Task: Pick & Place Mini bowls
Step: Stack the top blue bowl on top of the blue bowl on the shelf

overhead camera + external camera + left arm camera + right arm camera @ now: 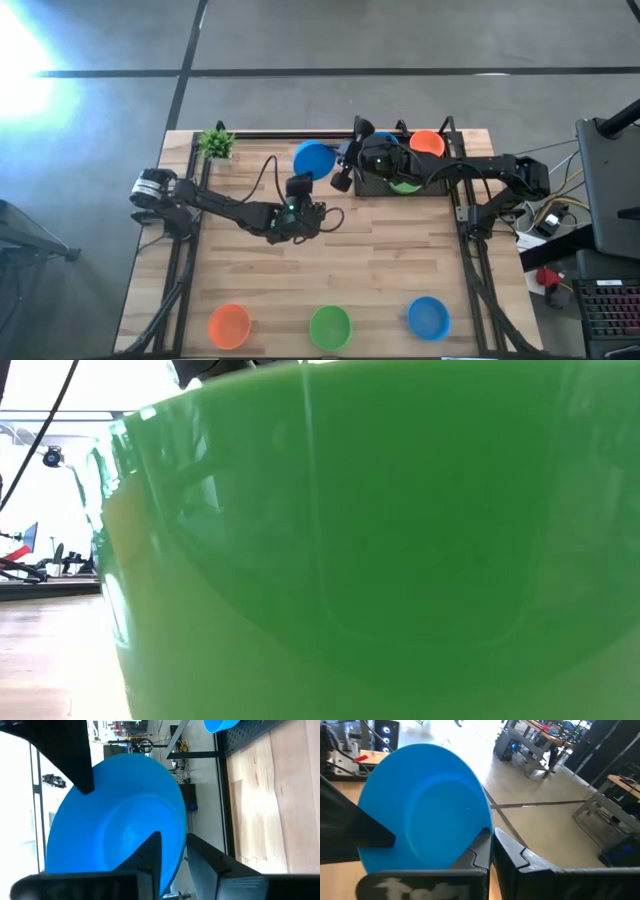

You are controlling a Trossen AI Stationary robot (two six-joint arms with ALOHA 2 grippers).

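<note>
The high view looks straight down on the whole pale wooden plank table (330, 270) and both arms. The low view sits at table height, almost touching a glossy green round plastic bowl (380, 540) that fills the picture, leaving a strip of room at 9 o'clock. Each wrist view looks close past its own dark fingers at a blue round plastic bowl (120, 820) (425, 805). The high view shares one blue bowl (314, 159) near 12 o'clock.
</note>
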